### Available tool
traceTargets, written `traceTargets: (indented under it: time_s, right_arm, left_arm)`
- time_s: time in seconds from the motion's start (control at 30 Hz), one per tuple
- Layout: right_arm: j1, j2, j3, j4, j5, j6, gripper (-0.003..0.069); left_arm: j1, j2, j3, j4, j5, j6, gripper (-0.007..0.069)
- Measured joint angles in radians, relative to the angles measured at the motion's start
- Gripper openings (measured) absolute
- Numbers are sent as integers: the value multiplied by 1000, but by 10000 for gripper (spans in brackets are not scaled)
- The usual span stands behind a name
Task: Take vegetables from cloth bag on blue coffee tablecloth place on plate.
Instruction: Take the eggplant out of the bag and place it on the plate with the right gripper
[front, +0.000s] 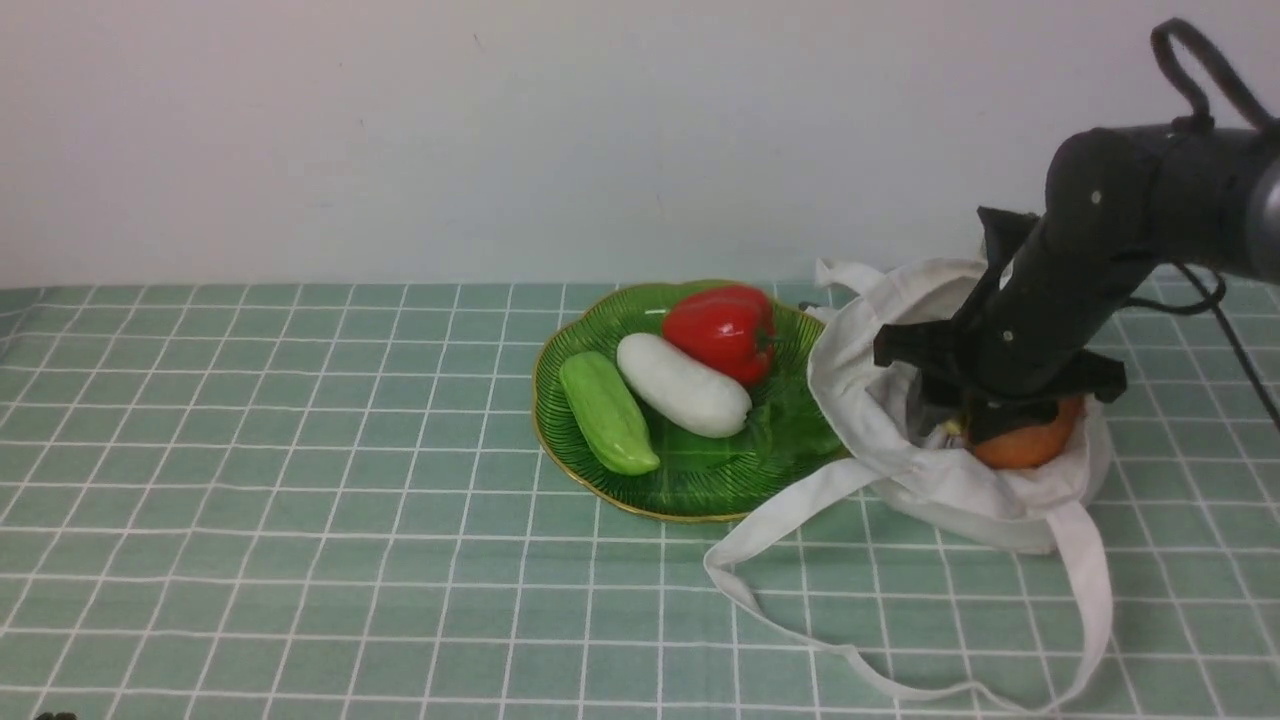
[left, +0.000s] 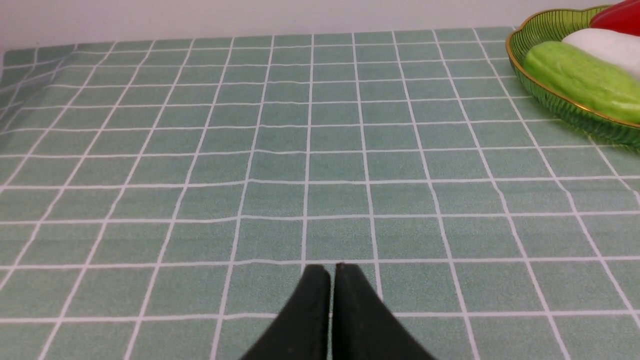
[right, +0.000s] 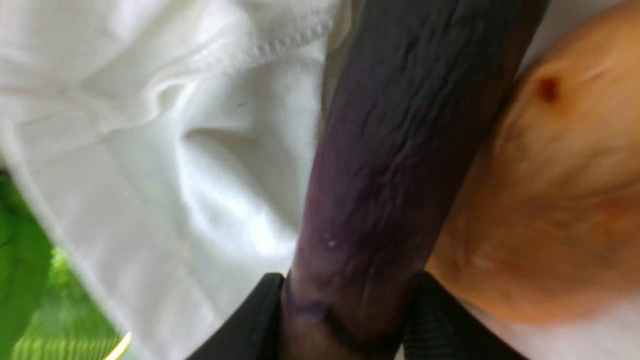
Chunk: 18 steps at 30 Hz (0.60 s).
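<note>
The white cloth bag (front: 900, 430) lies open on the blue-green checked tablecloth (front: 300, 500), right of the green plate (front: 700, 480). My right gripper (front: 985, 415) reaches down into the bag. In the right wrist view its jaws are closed on the dark purple eggplant (right: 390, 165), which lies against the orange-brown potato-like lump (right: 545, 190), with bag fabric (right: 200, 165) beside them. The lump also shows at the bag's mouth in the front view (front: 1025, 445). My left gripper (left: 332, 272) is shut and empty, low over the bare cloth (left: 300, 150); it does not show in the front view.
The plate holds a red pepper (front: 722, 330), a white oblong vegetable (front: 682, 385) and a pale green cucumber-like one (front: 607, 412). The bag's long straps (front: 800, 620) trail on the cloth toward the front. A pale wall stands behind the table.
</note>
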Motion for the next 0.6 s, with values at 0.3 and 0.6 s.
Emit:
traceTargets:
  time_s: [0.3,0.6]
  right_arm:
    - [46,-151,0,44,175,-53,276]
    - [324,-152,0,72,-46,-112,276]
  left_arm:
    - [0,0,0,0,0,0,-8]
    - [0,0,0,0,0,0,-8]
